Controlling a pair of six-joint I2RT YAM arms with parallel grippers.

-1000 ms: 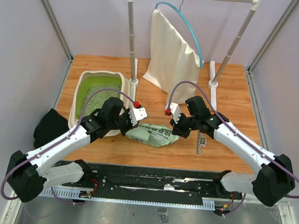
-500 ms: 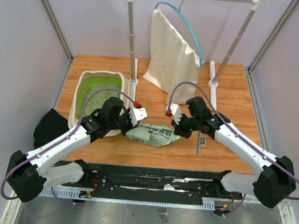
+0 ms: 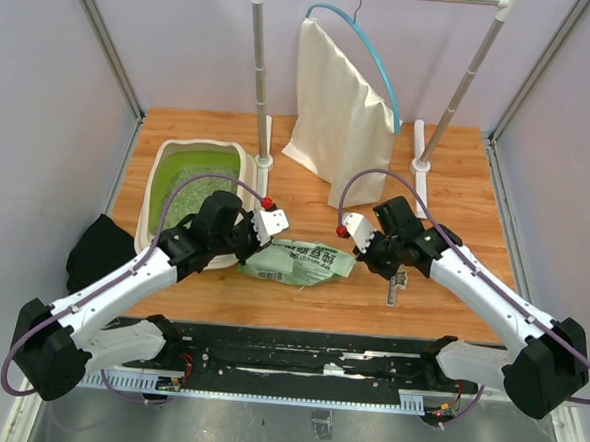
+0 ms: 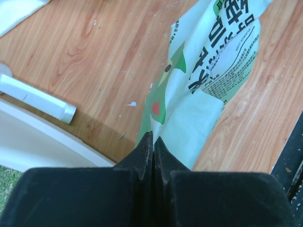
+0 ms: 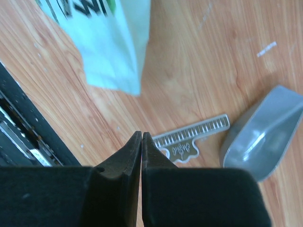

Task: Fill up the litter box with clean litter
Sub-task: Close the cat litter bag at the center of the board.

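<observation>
The beige litter box (image 3: 161, 169) with a lime-green inside sits at the back left; its rim also shows in the left wrist view (image 4: 42, 149). Pale speckled clean litter (image 3: 189, 197) lies inside it. A flat green printed bag (image 3: 303, 262) hangs from my left gripper between the arms. My left gripper (image 3: 249, 252) is shut on the bag's left edge, which runs into its fingertips (image 4: 147, 144) in the left wrist view, where the bag (image 4: 208, 80) stretches away. My right gripper (image 3: 384, 267) is shut and empty, right of the bag's corner (image 5: 118, 52).
A piano-key ruler beside a grey scoop lies just beyond my right fingertips. A rack with a white cloth bag (image 3: 337, 113) stands at the back, its white foot (image 4: 38, 97) beside the box. A black cloth (image 3: 98, 249) lies far left.
My right gripper has moved right and toward the front, away from the bag and toward the ruler. The bag has settled flatter and shifted slightly left.
</observation>
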